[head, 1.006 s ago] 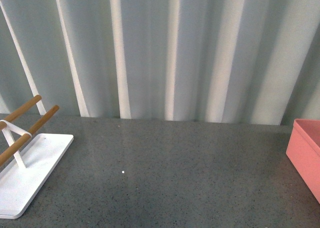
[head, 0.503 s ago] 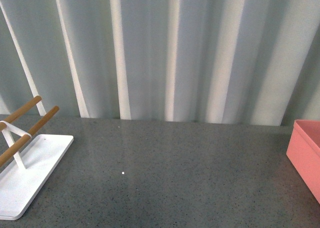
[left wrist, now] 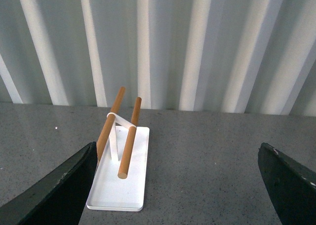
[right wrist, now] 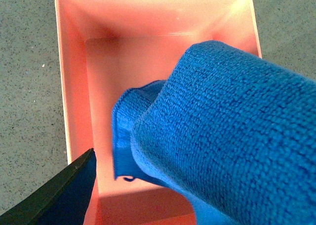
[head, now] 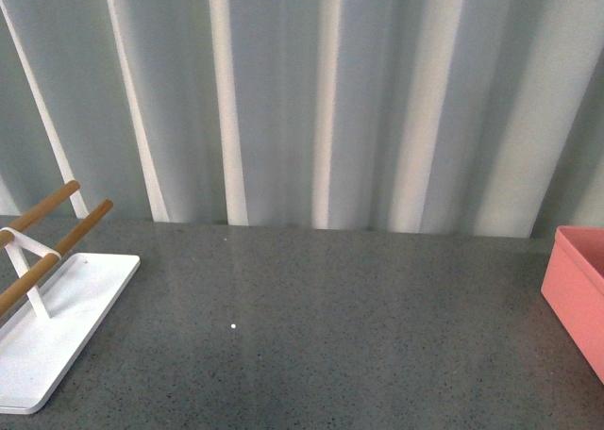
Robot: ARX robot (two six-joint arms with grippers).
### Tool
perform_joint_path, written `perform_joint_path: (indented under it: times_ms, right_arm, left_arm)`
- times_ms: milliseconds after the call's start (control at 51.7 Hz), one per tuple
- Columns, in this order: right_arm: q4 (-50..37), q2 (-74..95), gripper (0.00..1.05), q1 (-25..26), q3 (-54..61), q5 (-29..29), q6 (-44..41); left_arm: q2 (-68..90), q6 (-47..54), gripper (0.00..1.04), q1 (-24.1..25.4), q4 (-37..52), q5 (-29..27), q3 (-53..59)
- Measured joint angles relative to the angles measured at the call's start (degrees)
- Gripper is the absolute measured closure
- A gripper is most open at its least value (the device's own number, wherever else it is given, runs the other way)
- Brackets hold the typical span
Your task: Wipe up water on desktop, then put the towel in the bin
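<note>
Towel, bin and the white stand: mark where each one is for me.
towel [right wrist: 222, 131]: right wrist view, on the broad blue fold.
bin [right wrist: 106, 72]: right wrist view, on its bare pink floor.
white stand [left wrist: 121, 185]: left wrist view, on the flat base plate.

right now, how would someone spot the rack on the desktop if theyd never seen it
Start at the speckled grey desktop below the ribbed wall. On the robot's left stands the rack: a flat white tray carrying wooden bars. Its only neighbour, the pink bin far right, has plain walls.
</note>
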State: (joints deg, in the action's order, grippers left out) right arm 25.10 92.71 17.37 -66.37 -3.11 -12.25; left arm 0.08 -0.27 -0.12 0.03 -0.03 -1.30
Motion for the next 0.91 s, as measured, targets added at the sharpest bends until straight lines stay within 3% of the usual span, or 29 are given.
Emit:
perform_joint_path:
  times_ms: [58,135,251,425,541,909]
  right_arm:
    - [-0.5,0.0,0.07,0.2,0.0,1.5,0.8]
    - [-2.7,0.1,0.07,1.9,-3.6,11.4,6.5]
    - [-1.3,-0.3,0.07,2.3,-11.4,14.3,10.4]
    - [-0.9,-3.5,0.07,-0.5,-11.0,11.3,9.0]
    - [-7.2,-3.7,0.07,-3.2,-5.0,7.4,4.4]
    - [-8.4,-4.1,0.07,-3.2,-3.9,6.4,1.9]
  left_arm:
    - [0.0,0.0,0.07,0.0,0.0,0.0,0.0]
    - [0.0,0.0,0.07,0.0,0.0,0.0,0.0]
    - [0.0,0.0,0.07,0.0,0.0,0.0,0.0]
    - [0.0,0.0,0.07,0.0,0.0,0.0,0.0]
    - [0.0,0.0,0.07,0.0,0.0,0.0,0.0]
    - [0.0,0.0,0.07,0.0,0.0,0.0,0.0]
